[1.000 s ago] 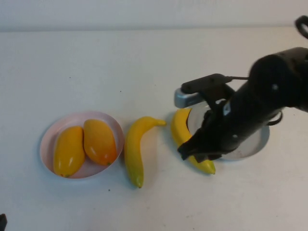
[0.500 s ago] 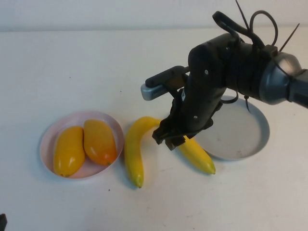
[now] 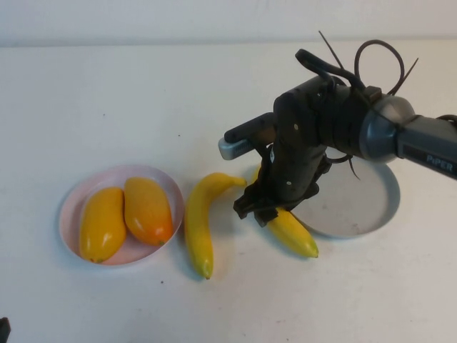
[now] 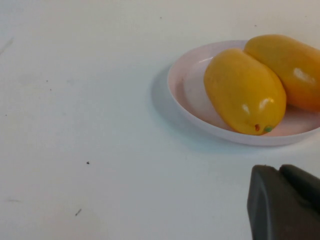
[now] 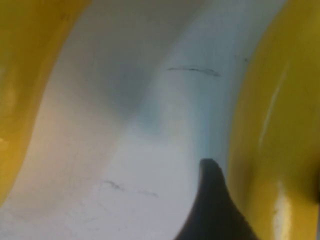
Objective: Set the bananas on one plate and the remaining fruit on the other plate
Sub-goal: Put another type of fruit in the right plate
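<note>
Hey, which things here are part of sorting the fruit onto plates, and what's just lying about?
Job:
two long curved yellow bananas
two plump orange-yellow oval fruits, on the pale pink plate
round grey-blue plate
right gripper, down at one banana

Lying about:
left gripper, beside the pink plate

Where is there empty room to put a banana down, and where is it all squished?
The grey-blue plate is bare inside. The pink plate is filled by two mangoes. It is tight between the plates: one banana lies there, and the right gripper is down over the other banana. The left gripper sits near the pink plate.
</note>
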Robot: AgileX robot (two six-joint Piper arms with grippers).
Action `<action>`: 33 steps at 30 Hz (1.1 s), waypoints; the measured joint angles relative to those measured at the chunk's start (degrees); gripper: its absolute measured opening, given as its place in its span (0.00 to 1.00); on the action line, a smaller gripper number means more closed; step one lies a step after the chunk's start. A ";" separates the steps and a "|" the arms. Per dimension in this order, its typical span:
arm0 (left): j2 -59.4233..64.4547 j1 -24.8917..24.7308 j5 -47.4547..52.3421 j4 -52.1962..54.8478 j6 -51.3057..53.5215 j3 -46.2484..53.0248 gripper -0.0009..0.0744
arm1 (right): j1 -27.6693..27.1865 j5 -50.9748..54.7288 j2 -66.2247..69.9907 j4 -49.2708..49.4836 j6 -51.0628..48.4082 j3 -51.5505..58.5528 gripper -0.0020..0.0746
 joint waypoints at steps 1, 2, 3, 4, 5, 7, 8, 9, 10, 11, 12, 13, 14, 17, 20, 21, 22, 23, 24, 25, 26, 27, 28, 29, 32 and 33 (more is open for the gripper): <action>0.00 0.00 0.00 0.00 0.00 0.00 0.01 | 0.02 -0.07 0.26 0.00 -0.01 0.00 0.54; 0.00 0.00 0.00 0.00 0.00 0.00 0.01 | -0.12 -0.13 0.54 0.00 -0.01 0.00 0.54; 0.00 0.00 0.00 0.00 0.00 0.00 0.01 | -0.23 -0.21 0.70 0.00 -0.01 0.00 0.54; 0.00 0.00 0.00 0.00 0.00 0.00 0.01 | -0.36 -0.21 0.98 -0.03 -0.01 0.00 0.54; 0.00 0.00 0.00 0.00 0.00 0.00 0.01 | -0.48 -0.36 1.08 -0.03 -0.01 -0.10 0.54; 0.00 0.00 0.00 0.00 0.00 0.00 0.01 | -0.58 -0.39 1.34 0.07 -0.01 -0.35 0.54; 0.00 0.00 0.00 0.00 0.00 0.00 0.01 | -0.71 -0.49 1.45 0.07 -0.01 -0.35 0.54; 0.00 0.00 0.00 0.00 0.00 0.00 0.01 | -0.71 -0.55 1.59 0.07 -0.01 -0.35 0.54; 0.00 0.00 0.00 0.00 0.00 0.00 0.01 | -0.71 -0.66 1.71 -0.04 -0.01 -0.35 0.54; 0.00 0.00 0.00 0.00 0.00 0.00 0.01 | -0.71 -0.69 1.72 -0.04 -0.01 -0.35 0.54; 0.00 0.00 0.00 0.00 0.00 0.00 0.01 | -0.71 -0.79 1.72 -0.04 -0.01 -0.35 0.54; 0.00 0.00 0.00 0.00 0.00 0.00 0.01 | -0.71 -0.79 1.83 -0.04 -0.01 -0.35 0.54; 0.00 0.00 0.00 0.00 0.00 0.00 0.01 | -0.71 -0.85 1.83 -0.04 -0.01 -0.35 0.53; 0.00 0.00 0.00 0.00 0.00 0.00 0.01 | -0.71 -0.73 2.17 1.62 -0.01 -0.35 0.51; 0.00 0.00 0.00 0.00 0.00 0.00 0.01 | -0.71 -0.22 2.14 3.07 -0.01 -0.35 0.51; 0.00 0.00 0.00 0.00 0.00 0.00 0.01 | -0.71 -0.22 2.14 3.30 -0.01 -0.35 0.51; 0.00 0.00 0.00 0.00 0.00 0.00 0.01 | -0.71 -0.22 2.14 3.54 -0.01 -0.35 0.50; 0.00 0.00 0.00 0.00 0.00 0.00 0.01 | -0.71 -0.08 2.14 3.68 -0.01 -0.45 0.50; 0.00 0.00 0.00 0.00 0.00 0.00 0.01 | -0.71 0.17 2.14 3.80 -0.01 -0.60 0.50; 0.00 0.00 0.00 0.00 0.00 0.00 0.01 | -0.71 0.53 2.14 4.06 -0.01 -1.07 0.50; 0.00 0.00 0.00 0.00 0.00 0.00 0.01 | -0.71 0.94 2.14 4.03 -0.01 -1.49 0.50; 0.00 0.00 0.00 0.00 0.00 0.00 0.01 | -0.71 1.24 2.14 4.08 -0.01 -2.20 0.50; 0.00 0.00 0.00 0.00 0.00 0.00 0.01 | -0.71 1.62 2.14 4.17 -0.12 -3.03 0.51; 0.00 0.00 0.00 0.00 0.00 0.00 0.01 | -0.71 2.23 2.14 4.31 -0.53 -3.92 0.51; 0.00 0.00 0.00 0.00 0.00 0.00 0.01 | -0.71 3.39 2.14 4.77 -0.80 -5.75 0.51; 0.00 0.00 0.00 0.00 0.00 0.00 0.01 | -0.71 3.69 2.14 4.89 -0.89 -5.97 0.51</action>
